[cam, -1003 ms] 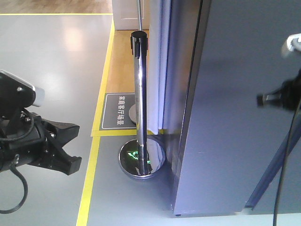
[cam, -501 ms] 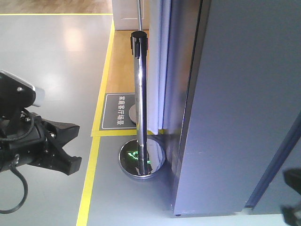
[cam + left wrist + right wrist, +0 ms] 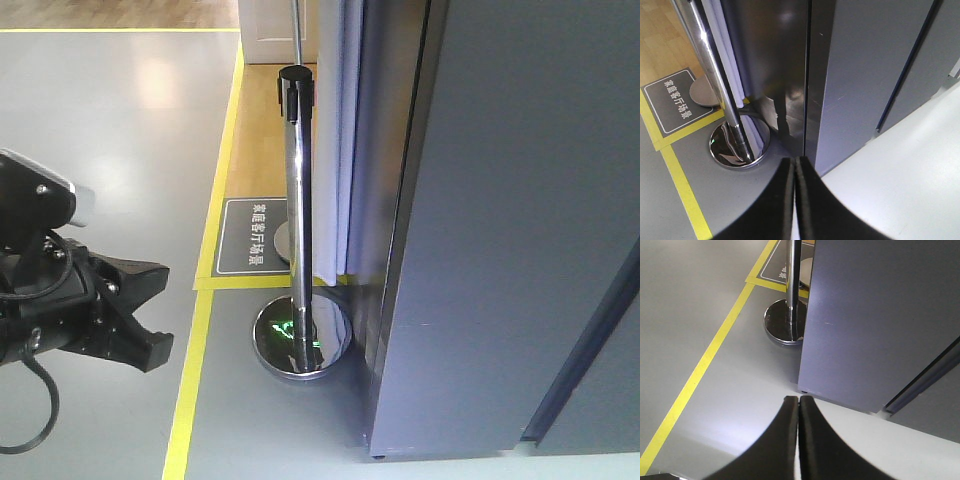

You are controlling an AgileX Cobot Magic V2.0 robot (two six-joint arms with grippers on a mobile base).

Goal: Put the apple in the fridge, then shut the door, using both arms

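The fridge [image 3: 385, 150] stands tall and dark grey at the right, with its door [image 3: 490, 250] closed flat, plain outer face toward me. No white interior shows. The apple is out of view. The door [image 3: 860, 75] fills the upper right of the left wrist view, and the left gripper [image 3: 794, 160] is shut with nothing between its fingers, pointing at the fridge's lower corner. In the right wrist view the right gripper [image 3: 798, 399] is also shut and empty, a short way in front of the door's [image 3: 875, 315] bottom edge. The left arm [image 3: 90, 310] hangs at the left of the front view.
A chrome stanchion post [image 3: 297, 200] on a round mirrored base [image 3: 300, 340] stands just left of the fridge. A yellow floor line [image 3: 190, 400] and a grey floor sign [image 3: 252, 235] lie beyond it. A white surface [image 3: 900, 190] runs below the fridge front.
The right arm, seen at the front view's right edge a second ago, dropped to the lower right corner and has now left that view. The left arm has not moved.
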